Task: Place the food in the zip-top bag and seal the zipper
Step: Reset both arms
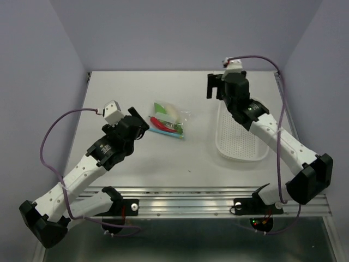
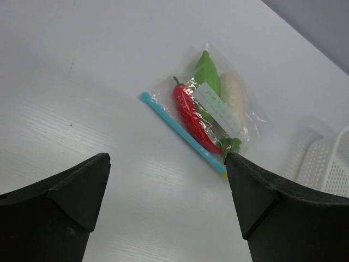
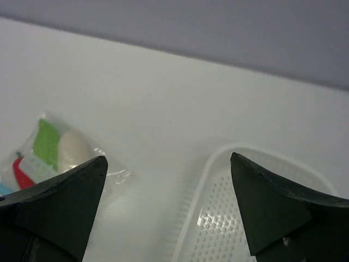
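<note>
**Food in the bag, both tools empty**

We saw the white radish, slim red chili and flat green pod inside the small clear crinkly zip-top bag. The bag lay on the white desk near the left tool. Its light-blue zipper strip looked flat, so we judged it probably sealed. The left tool and the right tool stood wide open and held nothing. Little seemed left to do.

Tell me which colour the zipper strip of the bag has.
Light blue. The zipper shows best in the left wrist view.
</note>
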Controlling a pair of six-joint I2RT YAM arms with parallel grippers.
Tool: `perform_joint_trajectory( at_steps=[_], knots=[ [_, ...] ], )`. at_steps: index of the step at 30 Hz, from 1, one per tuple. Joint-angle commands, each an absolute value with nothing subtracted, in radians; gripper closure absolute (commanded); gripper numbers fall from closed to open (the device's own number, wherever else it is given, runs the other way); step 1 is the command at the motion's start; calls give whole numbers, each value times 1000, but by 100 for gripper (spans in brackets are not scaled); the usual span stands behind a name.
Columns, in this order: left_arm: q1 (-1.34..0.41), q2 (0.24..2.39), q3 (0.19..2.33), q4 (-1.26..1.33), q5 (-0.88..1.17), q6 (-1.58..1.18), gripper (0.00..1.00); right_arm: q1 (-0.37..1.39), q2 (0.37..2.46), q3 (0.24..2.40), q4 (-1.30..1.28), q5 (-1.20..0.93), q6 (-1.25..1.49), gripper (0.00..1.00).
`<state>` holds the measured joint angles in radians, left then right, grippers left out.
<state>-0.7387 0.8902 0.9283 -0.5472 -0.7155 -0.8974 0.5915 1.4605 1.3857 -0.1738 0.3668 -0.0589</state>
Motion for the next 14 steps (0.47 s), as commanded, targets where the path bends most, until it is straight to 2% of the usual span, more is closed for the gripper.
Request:
perform_joint_trajectory(
  at_steps=[1, 4, 8, 14],
  knots=[
    [-661, 903, 986, -486, -671, -859, 1, 511, 1320, 1252, -385, 698, 510, 0],
    [-624, 925, 994, -462, -631, -838, 1, 511, 1217, 1120, -488, 793, 723, 0],
    [-618, 959, 1006, -466, -609, -818, 1, 511, 1115, 1045, -549, 825, 811, 0],
    [-617, 986, 1003, -482, -584, -825, 1, 511, 951, 962, -575, 836, 805, 0]
  ],
)
